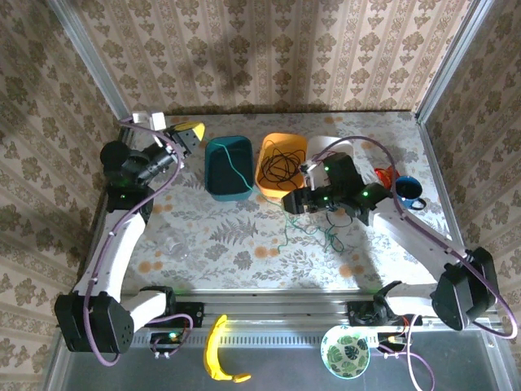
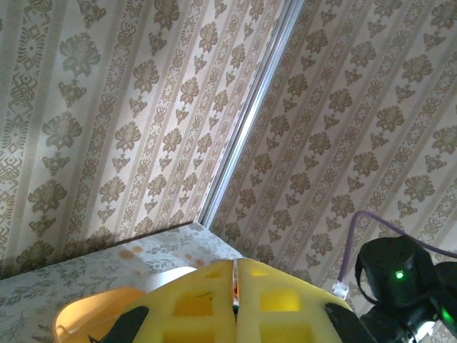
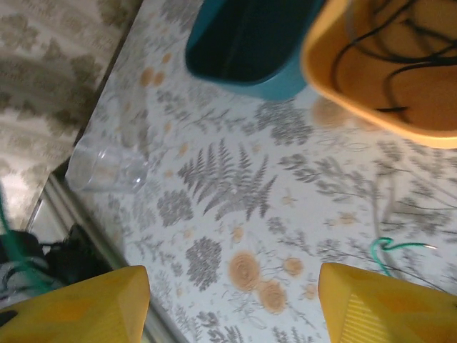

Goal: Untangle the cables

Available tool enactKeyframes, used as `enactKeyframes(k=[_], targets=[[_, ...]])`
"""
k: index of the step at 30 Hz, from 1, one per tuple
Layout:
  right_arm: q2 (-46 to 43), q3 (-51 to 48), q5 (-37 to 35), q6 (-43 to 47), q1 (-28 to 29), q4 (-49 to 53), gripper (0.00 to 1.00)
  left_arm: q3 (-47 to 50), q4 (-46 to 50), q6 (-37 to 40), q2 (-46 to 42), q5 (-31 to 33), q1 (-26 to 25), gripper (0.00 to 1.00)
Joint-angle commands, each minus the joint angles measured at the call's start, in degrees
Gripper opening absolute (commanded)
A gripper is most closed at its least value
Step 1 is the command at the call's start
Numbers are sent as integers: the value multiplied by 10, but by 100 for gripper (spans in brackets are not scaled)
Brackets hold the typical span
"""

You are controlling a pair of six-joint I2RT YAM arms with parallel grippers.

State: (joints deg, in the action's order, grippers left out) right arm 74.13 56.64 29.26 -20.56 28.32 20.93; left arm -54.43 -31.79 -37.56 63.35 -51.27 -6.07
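The cables are spread across the middle of the counter [image 1: 203, 228]. A black cable [image 1: 281, 167] lies coiled inside the orange bin [image 1: 269, 183], which stands at the middle of the far edge. A green cable [image 1: 327, 238] trails in loose loops on the bare counter just in front of that bin. One end of it shows in the right wrist view [image 3: 389, 246] below the bin's rim [image 3: 335, 86], where the black cable [image 3: 385, 50] is also seen. A crumpled red object [image 1: 383, 174] sits toward the right edge, beside a blue mug [image 1: 407, 189] and partly hidden by the right arm. A thin green strand [image 1: 238, 167] seems to cross the teal bin [image 1: 220, 183], which is just left of the orange one.

The right gripper [image 1: 291, 204] hovers at the near rim of the orange bin. Its yellow fingers [image 3: 78, 304] are spread wide and grasp nothing. A clear plastic cup [image 3: 107, 170] lies on its side toward the counter's left edge.

The left gripper [image 1: 189, 133] is raised near the far left corner. Its yellow fingers [image 2: 193, 307] are closed on the green cable.

A banana [image 1: 218, 352] and a patterned bowl [image 1: 345, 350] rest on the ledge beyond the near edge.
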Motion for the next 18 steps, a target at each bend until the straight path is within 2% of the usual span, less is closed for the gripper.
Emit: enactKeyframes(k=[1, 3, 5, 18], targets=[[24, 14, 24, 14, 7, 1, 61, -25, -20, 3, 3, -13, -7, 0], [35, 14, 28, 8, 7, -11, 54, -27, -20, 3, 4, -15, -9, 0], [43, 16, 46, 1, 8, -25, 51, -27, -20, 4, 5, -16, -11, 0], [-12, 18, 55, 18, 0, -13, 55, -16, 10, 28, 8, -15, -17, 0]])
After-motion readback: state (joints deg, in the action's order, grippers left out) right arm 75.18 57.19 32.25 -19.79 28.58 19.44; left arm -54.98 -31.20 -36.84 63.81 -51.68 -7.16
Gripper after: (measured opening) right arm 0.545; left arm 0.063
